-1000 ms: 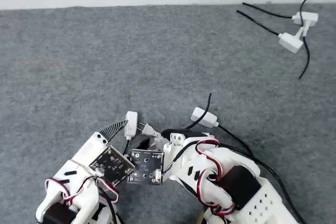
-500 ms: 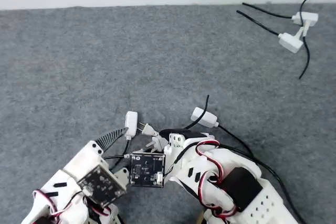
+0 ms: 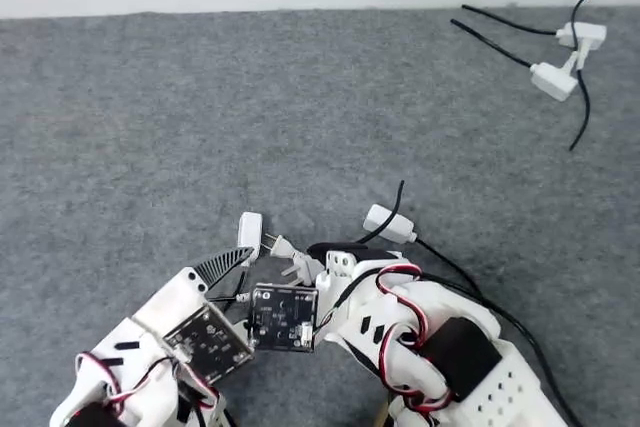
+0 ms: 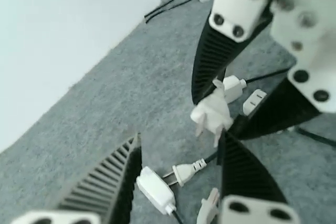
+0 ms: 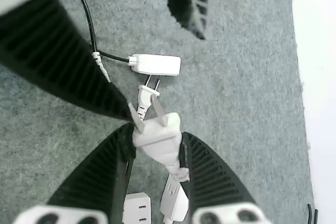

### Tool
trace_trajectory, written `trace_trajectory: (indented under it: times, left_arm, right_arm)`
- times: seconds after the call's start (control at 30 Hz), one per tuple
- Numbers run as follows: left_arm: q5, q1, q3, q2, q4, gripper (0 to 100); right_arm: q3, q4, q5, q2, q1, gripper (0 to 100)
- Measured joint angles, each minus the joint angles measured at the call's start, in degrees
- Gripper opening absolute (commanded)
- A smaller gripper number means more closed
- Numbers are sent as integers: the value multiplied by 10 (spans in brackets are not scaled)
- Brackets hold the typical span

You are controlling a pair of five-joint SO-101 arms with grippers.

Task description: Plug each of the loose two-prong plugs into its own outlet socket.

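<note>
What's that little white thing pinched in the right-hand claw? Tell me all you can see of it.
It is a white two-prong plug, seemingly moulded plastic, with two flat metal prongs in front. The right gripper is shut on its body, black ribbed fingers pressing both sides, over the grey mat. Its prongs point toward a smaller plug and a white socket lying ahead.

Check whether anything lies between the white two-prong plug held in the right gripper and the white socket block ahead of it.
Yes: a second, smaller white plug lies on the grey mat between the held white plug and the white socket block, its prongs pointing at that socket's face.
</note>
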Motion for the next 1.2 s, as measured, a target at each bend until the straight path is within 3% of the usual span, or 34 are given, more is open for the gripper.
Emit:
trace_trajectory:
  times: [0.4,1.2]
  left_arm:
    - [0,-13,63,0,-25,236]
    - [0,-16,15,0,-26,235]
  right_arm:
    - [0,20,-1,0,-2,10]
    - [26,-23,12,0,9,9]
